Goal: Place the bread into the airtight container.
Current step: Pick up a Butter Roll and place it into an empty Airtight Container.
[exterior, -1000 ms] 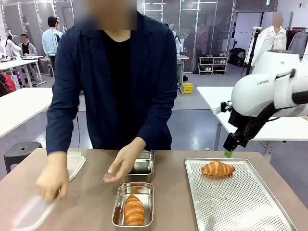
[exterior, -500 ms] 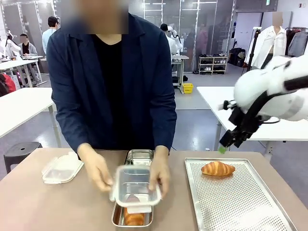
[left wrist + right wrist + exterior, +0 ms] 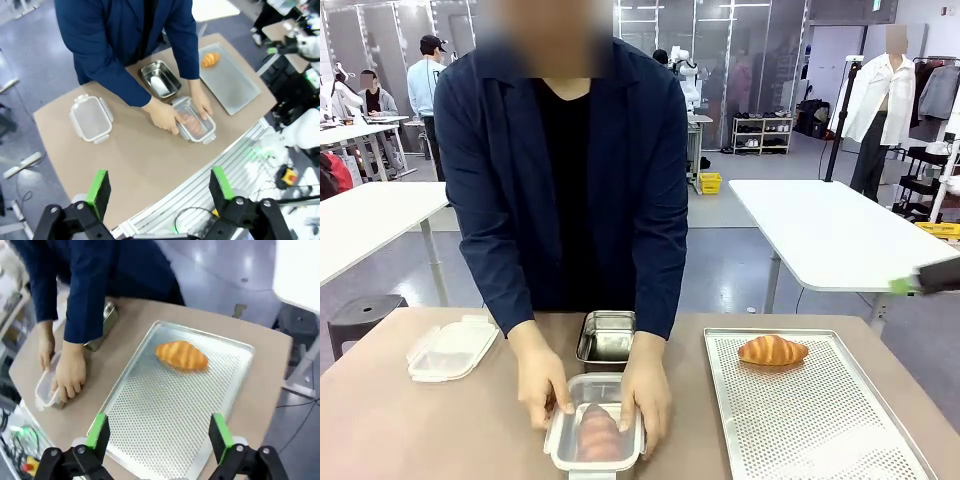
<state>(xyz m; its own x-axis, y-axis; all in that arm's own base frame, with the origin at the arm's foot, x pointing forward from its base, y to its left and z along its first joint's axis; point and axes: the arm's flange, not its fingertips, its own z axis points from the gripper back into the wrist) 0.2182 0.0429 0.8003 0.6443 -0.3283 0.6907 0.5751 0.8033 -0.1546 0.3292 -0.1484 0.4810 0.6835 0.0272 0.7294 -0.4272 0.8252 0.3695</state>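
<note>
Silver perforated metal baking tray [image 3: 820, 430] is lying on the brown table [image 3: 470, 430], and every place below is given from that tray. A golden-brown croissant [image 3: 773, 350] is sitting at the tray's far end. Just left of the tray, a second croissant [image 3: 598, 432] is lying inside a small rectangular steel container [image 3: 595, 388] with a clear plastic lid on top (the pastry is showing through it). A person in a dark blue jacket is pressing on that lid, one hand [image 3: 546, 386] and the other hand [image 3: 646, 392] on opposite sides. An empty steel container [image 3: 608, 338] is sitting left of the tray's far corner. A clear plastic lid [image 3: 450, 348] is lying well left of the tray.

High above the table and well apart from the tray, the left gripper [image 3: 159, 190] is hanging spread wide, holding nothing. Off to the right of the tray, the right gripper [image 3: 159, 435] is hanging equally wide and empty.
</note>
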